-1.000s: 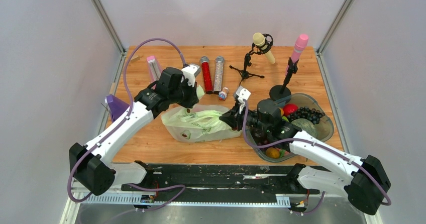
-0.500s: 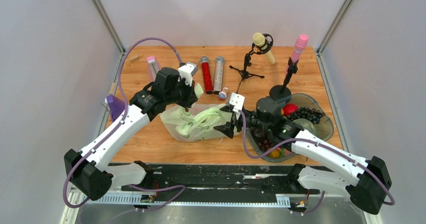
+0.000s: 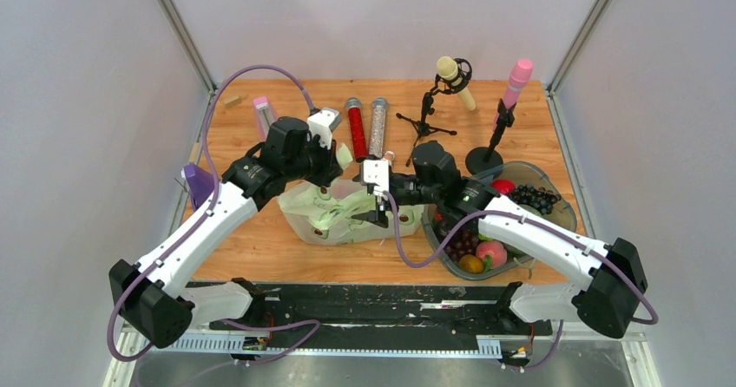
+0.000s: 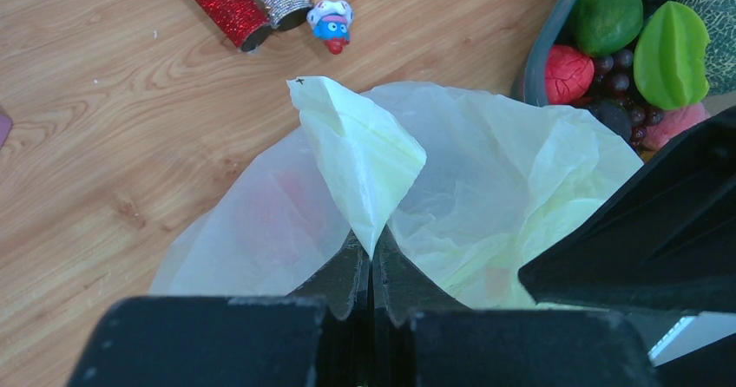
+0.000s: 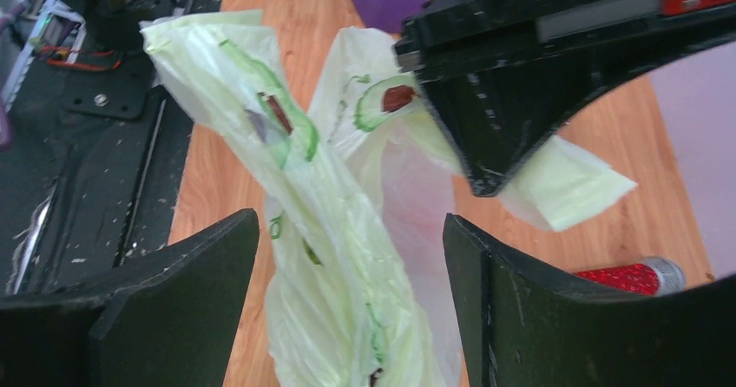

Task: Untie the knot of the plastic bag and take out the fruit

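Note:
The pale green plastic bag (image 3: 334, 218) lies on the wooden table between my arms. My left gripper (image 4: 371, 250) is shut on an upright fold of the bag (image 4: 364, 153) at its far left corner. My right gripper (image 5: 351, 239) is open, with a twisted green-printed strand of the bag (image 5: 334, 257) running between its fingers (image 5: 174, 291) without being pinched. In the top view the right gripper (image 3: 375, 206) hangs over the bag's middle. A faint red shape (image 4: 278, 200) shows through the plastic. The fruit is otherwise hidden inside, and I cannot make out the knot.
A grey bowl (image 3: 568, 218) of toy fruit, with dark grapes (image 3: 534, 198) and a pink peach (image 3: 491, 252), stands right of the bag. Two microphones on stands (image 3: 456, 75) (image 3: 518, 79), two glitter tubes (image 3: 357, 131), a small figure (image 4: 331, 14) and a purple object (image 3: 200, 183) stand behind and left.
My right gripper has opened and swung left from the bag's right end to over its middle. My left gripper has stayed shut on the fold and barely moved.

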`<state>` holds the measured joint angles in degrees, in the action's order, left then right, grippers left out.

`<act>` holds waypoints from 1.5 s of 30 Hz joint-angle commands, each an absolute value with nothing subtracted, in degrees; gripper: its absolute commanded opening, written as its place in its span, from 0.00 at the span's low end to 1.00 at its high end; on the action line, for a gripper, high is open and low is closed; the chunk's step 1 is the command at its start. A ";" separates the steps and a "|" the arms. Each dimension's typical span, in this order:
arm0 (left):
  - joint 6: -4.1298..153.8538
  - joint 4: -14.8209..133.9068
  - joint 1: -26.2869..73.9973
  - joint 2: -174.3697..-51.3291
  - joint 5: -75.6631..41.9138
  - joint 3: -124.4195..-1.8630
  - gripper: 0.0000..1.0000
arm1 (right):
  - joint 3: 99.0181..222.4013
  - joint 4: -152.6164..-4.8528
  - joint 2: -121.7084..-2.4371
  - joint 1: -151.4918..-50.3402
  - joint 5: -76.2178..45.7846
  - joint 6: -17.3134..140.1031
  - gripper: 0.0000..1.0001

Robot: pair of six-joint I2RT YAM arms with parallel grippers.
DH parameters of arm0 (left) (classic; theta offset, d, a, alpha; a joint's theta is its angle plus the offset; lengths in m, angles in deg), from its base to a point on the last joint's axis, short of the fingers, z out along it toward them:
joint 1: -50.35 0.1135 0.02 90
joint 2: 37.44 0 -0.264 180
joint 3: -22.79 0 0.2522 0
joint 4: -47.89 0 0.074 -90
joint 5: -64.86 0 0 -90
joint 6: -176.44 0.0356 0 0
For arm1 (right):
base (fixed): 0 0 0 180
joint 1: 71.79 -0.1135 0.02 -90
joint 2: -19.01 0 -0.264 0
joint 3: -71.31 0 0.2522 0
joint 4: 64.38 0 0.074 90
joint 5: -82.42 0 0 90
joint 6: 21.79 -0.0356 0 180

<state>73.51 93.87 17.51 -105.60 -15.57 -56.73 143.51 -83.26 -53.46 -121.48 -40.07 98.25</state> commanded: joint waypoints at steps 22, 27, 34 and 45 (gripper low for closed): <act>67.48 92.57 21.08 -99.82 -26.88 -57.35 0.00 | 144.59 -66.17 -56.18 -124.62 -24.94 85.76 0.00; 64.52 90.18 27.98 -97.38 -27.49 -58.79 0.01 | 140.34 -54.43 -54.13 -124.43 -7.23 75.63 0.00; 65.30 84.15 30.22 -100.32 -26.78 -64.86 0.00 | 149.57 -56.41 -58.36 -119.32 6.35 62.38 0.00; 69.34 73.15 30.27 -96.43 -28.33 -64.52 0.00 | 148.04 -47.88 -59.70 -114.55 7.17 62.83 0.00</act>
<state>66.83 79.95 29.93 -100.47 -26.79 -66.11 150.72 -54.17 -60.50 -114.97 4.43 63.74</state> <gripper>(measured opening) 0.008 0.015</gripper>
